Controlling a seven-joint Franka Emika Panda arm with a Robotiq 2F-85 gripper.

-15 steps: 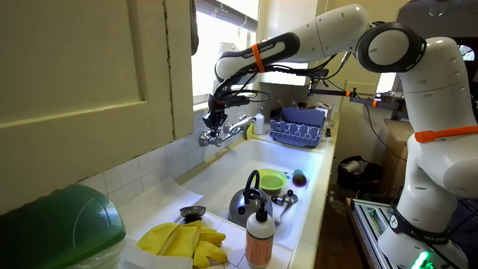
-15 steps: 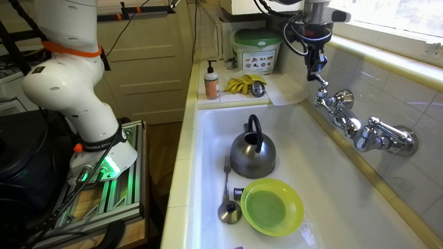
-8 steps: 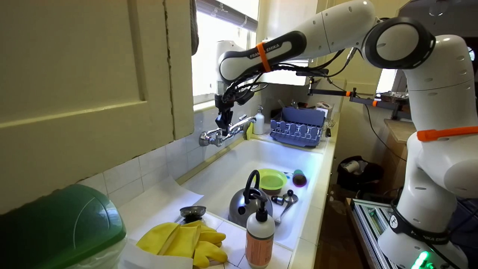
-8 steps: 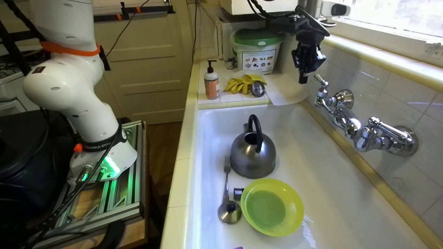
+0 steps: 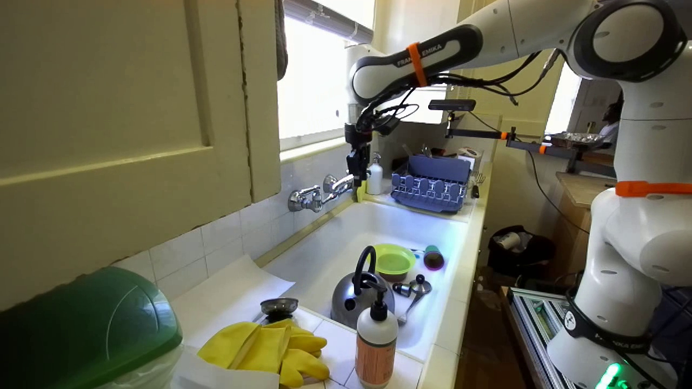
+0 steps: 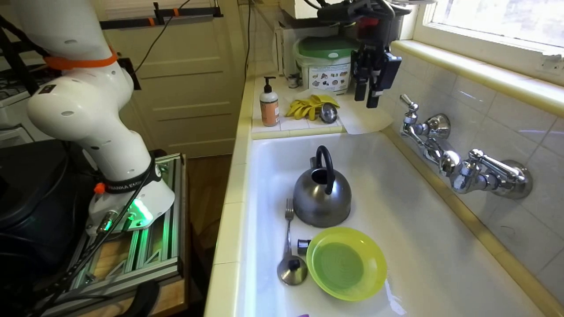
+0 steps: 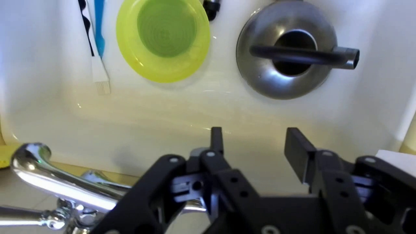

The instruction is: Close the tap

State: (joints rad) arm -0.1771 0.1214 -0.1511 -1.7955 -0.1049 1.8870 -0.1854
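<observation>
Your fingers (image 7: 299,152) are spread wide apart, with the white sink (image 6: 440,246) showing through the space between them. They point down over the window side of the sink, and in an exterior view you can see them standing apart from the tap (image 6: 445,160). That tap is fixed to the tiled wall (image 6: 476,112) above the sink's edge; in the wrist view its long chrome spout (image 7: 65,186) lies to the left of your fingers, partly hidden behind them. In an exterior view the handle (image 6: 410,103) farther from the camera tilts upward, while the nearer one lies sideways. Down in the sink, the steel kettle (image 6: 322,198) stands upright with the green bowl (image 6: 374,264) just beside it. A fork (image 6: 289,215) and a round metal lid (image 6: 288,277) lie next to them, and in the wrist view a white brush (image 7: 99,70) lies beside a blue utensil (image 7: 99,29), past the bowl. On the counter (image 5: 339,337) at the kettle end, you have yellow gloves (image 5: 270,346) and an upright pump bottle (image 5: 377,351), with a green-lidded bin (image 6: 328,72) near them. At the opposite end stand a dish rack (image 5: 432,192) and a white bottle (image 5: 374,181)
</observation>
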